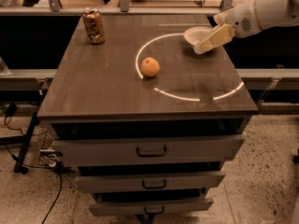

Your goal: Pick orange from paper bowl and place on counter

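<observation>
Orange [150,66] sits on counter [103,85], out of the bowl. It rests on the left arc of the white ring [180,97], roughly mid-depth on the top and slightly left of centre. Nothing is touching it.

Gripper [203,45] is at the right rear of the counter, well apart from the orange. It reaches in from the upper right on a white arm [268,8]. It is open over the right rim of the paper bowl [193,33]. A beige pad hangs over that rim, angled down and to the left. Bowl is tilted, with its opening facing up and left, and looks empty. I can't tell whether its underside touches the counter or hangs just above it. Bowl is inside the ring's rear right portion, near the counter's right edge.

Gold-brown can [94,26] stands upright at the rear left corner, well apart from both orange and bowl.

Three grey drawers [152,150] below the top all stand slightly pulled out, each with a dark handle. Cables lie on the speckled floor at the lower left.
</observation>
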`<state>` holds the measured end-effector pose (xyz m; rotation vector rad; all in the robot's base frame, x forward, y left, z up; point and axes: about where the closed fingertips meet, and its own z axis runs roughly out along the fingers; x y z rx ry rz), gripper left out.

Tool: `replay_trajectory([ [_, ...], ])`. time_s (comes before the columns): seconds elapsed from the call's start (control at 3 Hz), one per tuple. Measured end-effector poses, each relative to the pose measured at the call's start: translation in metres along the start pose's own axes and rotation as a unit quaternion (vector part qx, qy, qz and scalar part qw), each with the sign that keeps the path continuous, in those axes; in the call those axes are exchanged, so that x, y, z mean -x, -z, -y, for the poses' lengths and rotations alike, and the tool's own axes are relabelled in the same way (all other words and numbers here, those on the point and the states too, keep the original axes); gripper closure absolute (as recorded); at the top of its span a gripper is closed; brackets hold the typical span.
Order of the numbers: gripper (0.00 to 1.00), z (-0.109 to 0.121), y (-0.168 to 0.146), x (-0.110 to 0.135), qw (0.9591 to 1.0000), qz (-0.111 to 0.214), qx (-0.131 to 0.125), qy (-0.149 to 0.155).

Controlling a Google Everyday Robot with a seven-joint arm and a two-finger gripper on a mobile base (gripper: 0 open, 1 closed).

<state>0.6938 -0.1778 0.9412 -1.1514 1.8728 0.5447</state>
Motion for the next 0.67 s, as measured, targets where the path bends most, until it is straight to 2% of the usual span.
replay_trajectory([
  [0.33,0.00,0.0110,0.0424,0.0071,0.9993,0.011,-0.035,-0.009],
  [0.67,0.00,0.0120,0.0445,0.0080,0.9992,0.013,-0.037,-0.009],
])
